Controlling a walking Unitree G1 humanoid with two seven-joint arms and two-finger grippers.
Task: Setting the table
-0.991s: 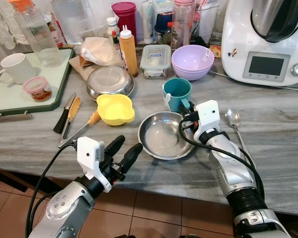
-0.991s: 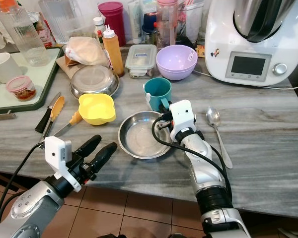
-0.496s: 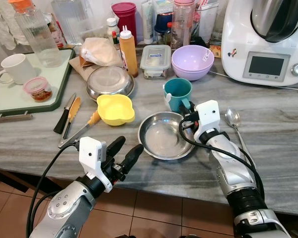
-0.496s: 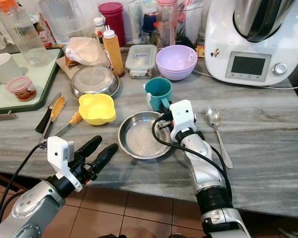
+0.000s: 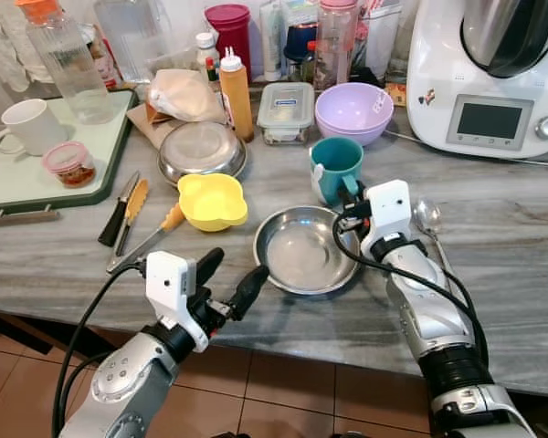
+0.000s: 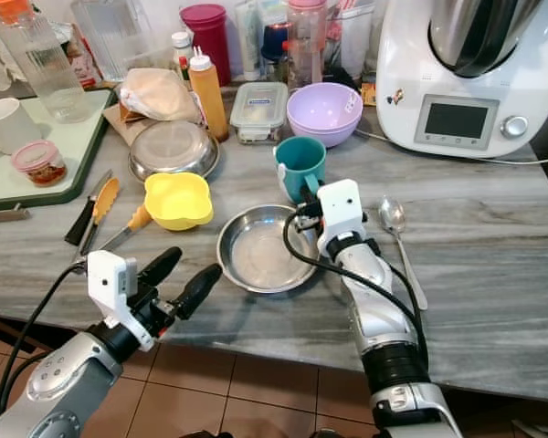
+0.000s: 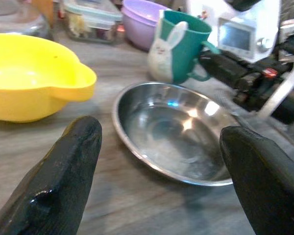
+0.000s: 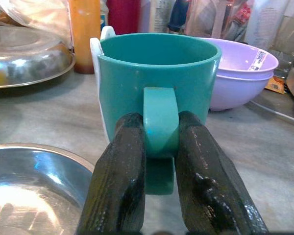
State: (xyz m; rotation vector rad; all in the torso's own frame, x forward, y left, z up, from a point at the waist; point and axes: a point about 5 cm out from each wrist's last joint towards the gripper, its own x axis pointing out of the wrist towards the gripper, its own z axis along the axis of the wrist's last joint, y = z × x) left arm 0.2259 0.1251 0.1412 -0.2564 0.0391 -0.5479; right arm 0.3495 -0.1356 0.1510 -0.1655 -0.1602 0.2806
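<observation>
The teal mug (image 5: pixel 335 167) stands upright on the grey marbled counter (image 5: pixel 511 246), just above centre in the left eye view, between the steel dish (image 5: pixel 306 248) below it and the lilac bowl (image 5: pixel 353 112) above. The right gripper (image 8: pixel 159 161) has its two black fingers (image 8: pixel 118 181) pressed together on the mug's handle, one on each side; the right wrist view makes this plain, while in the eye views the white wrist block hides the grip. Whether the mug's base touches the counter is hard to judge from any view.

The left wrist view shows a white rabbit figure on the mug's side, seen in the head views as a pale patch.

The left gripper (image 5: pixel 228 278) hovers at the counter's near edge, lower left of centre, fingers spread wide, pointing toward the dish and touching nothing.

A yellow bowl (image 5: pixel 212 200) sits left of the dish, tongs (image 5: pixel 144 239) lower left of it. A spoon (image 5: pixel 432 222) lies right of the right wrist. A white cooking machine (image 5: pixel 489 73) fills the upper right corner.
</observation>
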